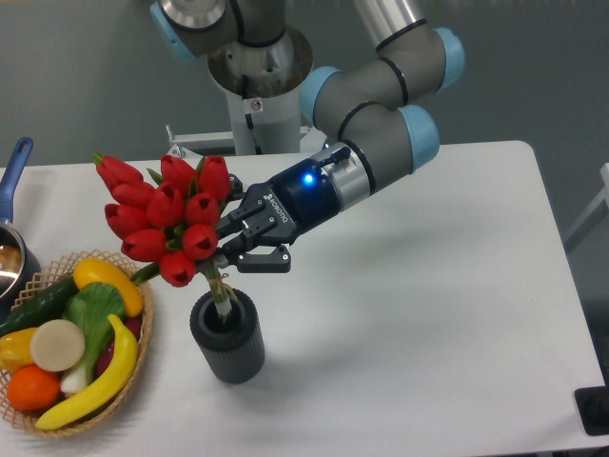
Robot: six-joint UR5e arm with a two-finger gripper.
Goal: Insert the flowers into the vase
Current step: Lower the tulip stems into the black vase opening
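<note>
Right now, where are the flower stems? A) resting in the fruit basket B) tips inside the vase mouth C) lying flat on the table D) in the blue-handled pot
B: the gripper holds the flowers tilted, and the stem ends dip past the rim of the vase.

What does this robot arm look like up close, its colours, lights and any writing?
The arm is built of thick grey tubes with light blue caps at the rounded joints. A shiny silver band leads to the black two-finger gripper, which bears small white lettering reading "ROBOTIQ" and a glowing blue light. Its jaws are black and blocky. The silver-grey base carries a small white label.
</note>
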